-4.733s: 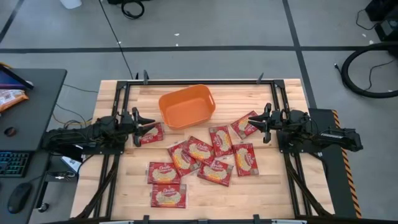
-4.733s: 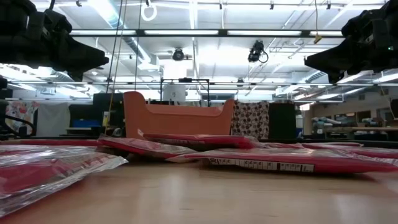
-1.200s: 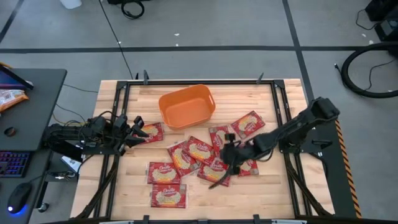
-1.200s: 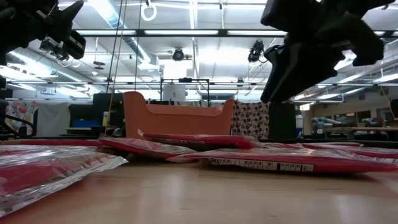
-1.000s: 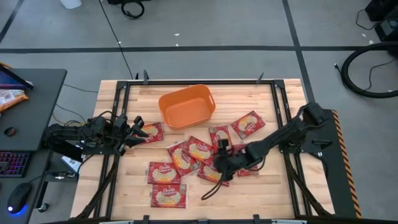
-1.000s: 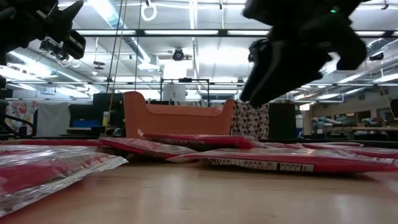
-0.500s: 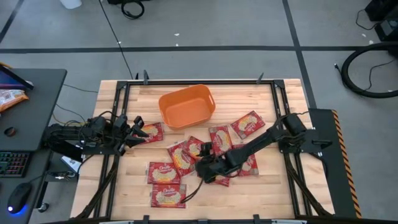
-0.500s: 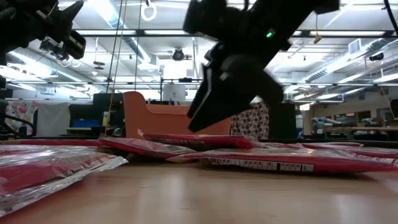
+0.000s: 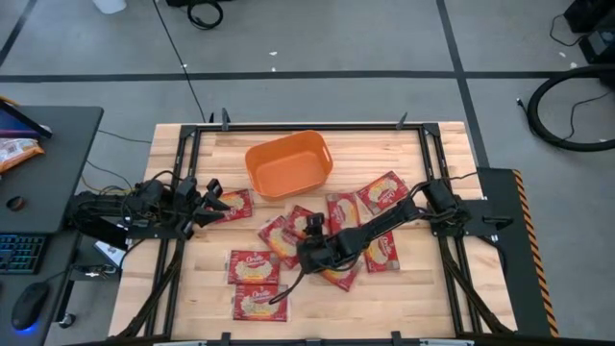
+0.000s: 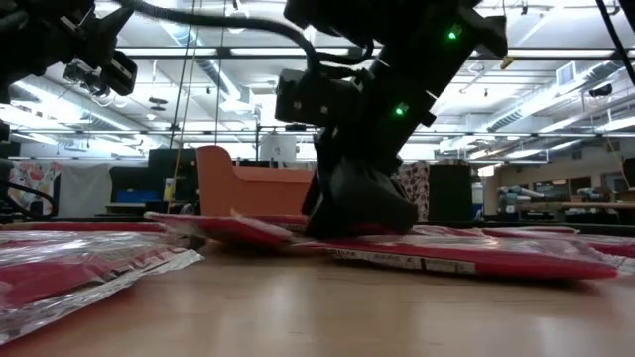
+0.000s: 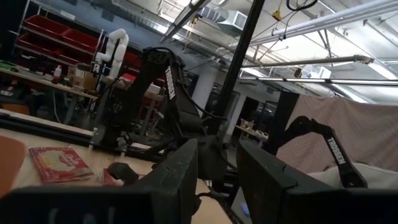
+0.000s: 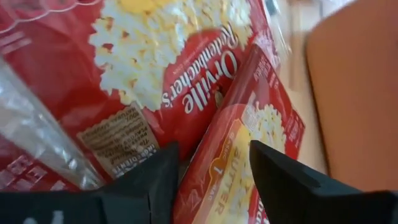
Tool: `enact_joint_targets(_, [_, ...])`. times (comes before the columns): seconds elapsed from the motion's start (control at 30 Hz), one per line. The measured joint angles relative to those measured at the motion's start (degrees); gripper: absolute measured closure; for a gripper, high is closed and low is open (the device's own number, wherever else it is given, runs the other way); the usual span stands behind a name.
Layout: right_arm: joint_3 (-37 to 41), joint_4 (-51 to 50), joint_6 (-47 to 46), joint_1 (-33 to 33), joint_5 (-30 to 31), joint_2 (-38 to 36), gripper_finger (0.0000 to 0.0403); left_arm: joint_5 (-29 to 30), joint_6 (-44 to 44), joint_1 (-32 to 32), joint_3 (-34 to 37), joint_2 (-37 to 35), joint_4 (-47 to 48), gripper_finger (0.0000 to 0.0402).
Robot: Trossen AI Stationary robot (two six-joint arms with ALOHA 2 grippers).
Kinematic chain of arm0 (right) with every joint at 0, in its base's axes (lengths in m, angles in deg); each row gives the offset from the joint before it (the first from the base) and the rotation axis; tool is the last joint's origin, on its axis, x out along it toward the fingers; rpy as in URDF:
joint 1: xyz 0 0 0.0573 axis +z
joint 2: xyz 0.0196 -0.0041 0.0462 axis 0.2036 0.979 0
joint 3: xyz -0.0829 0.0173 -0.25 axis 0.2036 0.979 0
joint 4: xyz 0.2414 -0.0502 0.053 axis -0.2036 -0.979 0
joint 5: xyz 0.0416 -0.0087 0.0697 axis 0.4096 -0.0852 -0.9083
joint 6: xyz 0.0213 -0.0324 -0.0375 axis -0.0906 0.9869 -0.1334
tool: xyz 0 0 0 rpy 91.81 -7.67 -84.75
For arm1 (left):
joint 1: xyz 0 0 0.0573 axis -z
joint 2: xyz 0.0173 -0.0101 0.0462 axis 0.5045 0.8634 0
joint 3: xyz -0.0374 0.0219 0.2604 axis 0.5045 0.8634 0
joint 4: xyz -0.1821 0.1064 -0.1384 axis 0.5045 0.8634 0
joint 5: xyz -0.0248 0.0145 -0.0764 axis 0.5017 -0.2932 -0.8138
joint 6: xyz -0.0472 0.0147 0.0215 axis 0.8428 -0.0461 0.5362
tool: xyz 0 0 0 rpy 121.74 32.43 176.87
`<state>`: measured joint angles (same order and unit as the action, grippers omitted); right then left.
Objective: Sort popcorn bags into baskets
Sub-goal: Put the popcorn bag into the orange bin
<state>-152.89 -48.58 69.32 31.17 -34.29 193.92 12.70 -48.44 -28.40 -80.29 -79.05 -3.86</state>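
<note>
Because the popcorn bags [image 9: 288, 240] lie overlapped in a loose heap mid-worktop, just in front of the orange basket [image 9: 288, 164], the right pincer [image 9: 312, 252], down among them with fingers apart, risks closing on two packets at once or only pinching slippery film, so a bag could slide out on the way to the basket. Its fingers straddle the seam where two bags overlap. The left pincer [image 9: 209, 204] waits open above the worktop's left edge, beside one outlying bag.
</note>
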Motion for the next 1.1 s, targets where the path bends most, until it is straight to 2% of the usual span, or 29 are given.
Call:
enact_joint_targets(0.1, [0.0, -2.4, 0.4, 0.0, 2.1, 0.0, 0.0226, 0.1, -1.2, 0.0, 0.0, 0.0, 0.0, 0.0285])
enact_joint_targets(0.2, [0.0, -4.9, -0.4, -0.5, 1.4, 0.0, 0.0257, 0.1, -1.8, 0.0, 0.0, 0.0, 0.0, 0.0285])
enact_joint_targets(0.5, [0.0, -11.9, -1.1, -1.1, -0.9, -0.1, 0.039, 0.1, -1.8, 0.0, 0.0, 0.0, 0.0, 0.0285])
enact_joint_targets(0.8, [0.2, -15.7, 2.0, 2.6, 1.9, -1.7, 0.0396, 0.1, -1.8, 0.0, 0.0, 0.0, 0.0, 0.0285])
enact_joint_targets(1.1, [0.2, -14.0, 5.7, 4.8, 5.7, -10.7, 0.0397, 0.1, -1.8, 0.0, 0.0, 0.0, 0.0, 0.0285])
